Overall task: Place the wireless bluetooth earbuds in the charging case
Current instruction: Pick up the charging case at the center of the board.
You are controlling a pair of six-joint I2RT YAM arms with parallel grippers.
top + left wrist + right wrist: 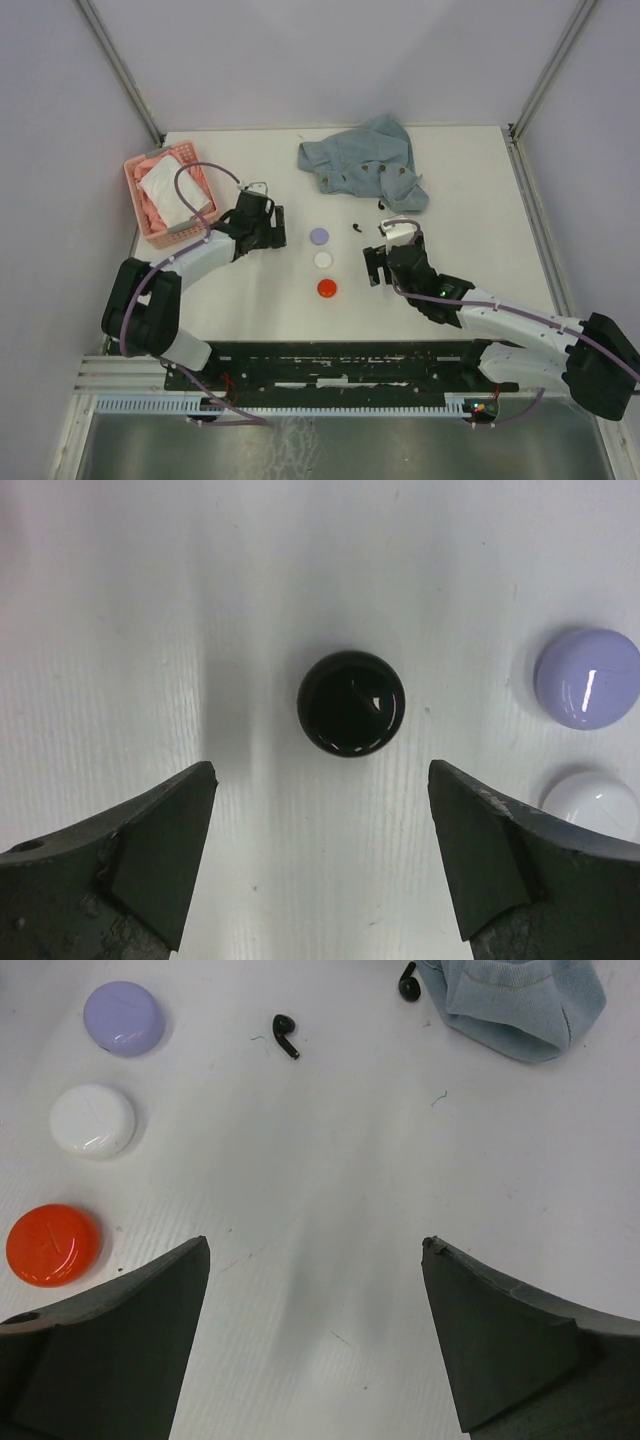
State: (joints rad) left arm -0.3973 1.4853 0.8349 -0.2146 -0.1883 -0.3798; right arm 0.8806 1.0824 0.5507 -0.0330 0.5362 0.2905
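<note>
A glossy black round charging case [351,702] lies closed on the white table, just ahead of my left gripper [320,770]. That gripper is open and touches nothing. In the top view the left gripper [272,228] hides this case. One black earbud [286,1034] lies loose on the table, and a second black earbud [407,982] rests against the denim cloth [515,1000]. Both earbuds [357,226] sit beyond my right gripper [315,1243], which is open and empty above bare table. From above, the right gripper [378,265] is right of the row of cases.
Three closed round cases stand in a row between the arms: lilac [319,236], white [324,260] and red [328,289]. A crumpled denim garment [365,165] lies at the back. A pink basket [135,200] with cloths stands at the far left.
</note>
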